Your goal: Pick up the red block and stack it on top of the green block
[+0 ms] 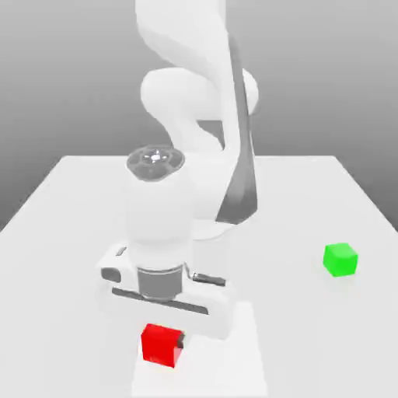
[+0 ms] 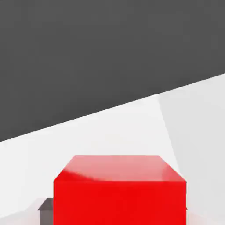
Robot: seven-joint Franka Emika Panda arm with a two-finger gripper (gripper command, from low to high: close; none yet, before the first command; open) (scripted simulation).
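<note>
- Exterior view puts the red block (image 1: 162, 344) nearest the camera, just above the white counter (image 1: 70, 202), under the arm's wrist.
- Around it, the tool (image 1: 165, 339) is down and narrowed onto the red block's sides; a dark fingertip (image 1: 183, 340) shows against the face toward the exterior view's right. The grasp looks made; the lift has begun.
- Farther back from the red block, toward the exterior view's right, the green block (image 1: 340, 260) sits well apart with nothing on it. Carrying and stacking remain.
</note>
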